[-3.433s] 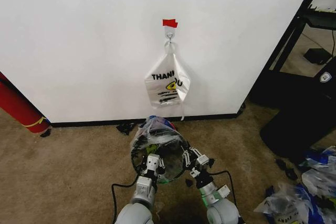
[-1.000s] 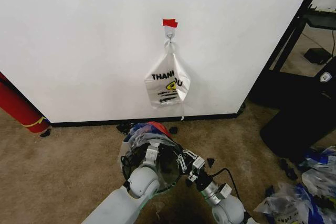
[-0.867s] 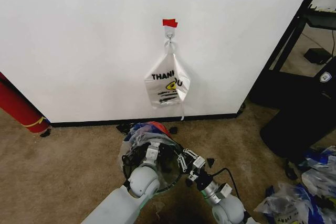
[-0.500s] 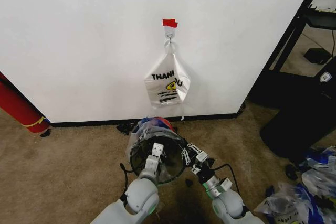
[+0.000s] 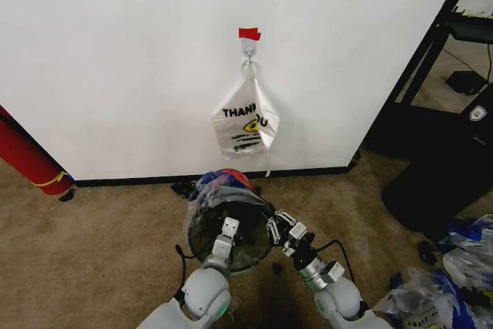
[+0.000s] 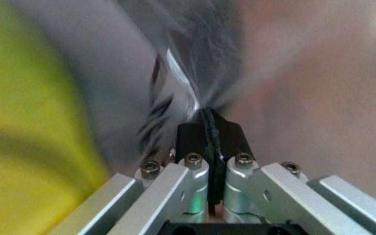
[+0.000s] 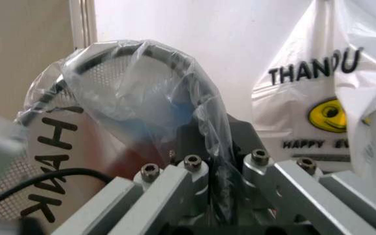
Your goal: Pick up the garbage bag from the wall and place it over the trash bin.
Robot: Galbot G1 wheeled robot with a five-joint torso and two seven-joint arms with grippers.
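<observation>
Clear garbage bag over trash bin, pinched by left pincer and right pincer.

A white wall fills the view from 9 to 1 o'clock, with a black baseboard along brown carpet. A red cylinder leans at 9 o'clock. A black rack stands at 2 o'clock, loose bags at 4.

Wall close behind bin, seemingly
</observation>
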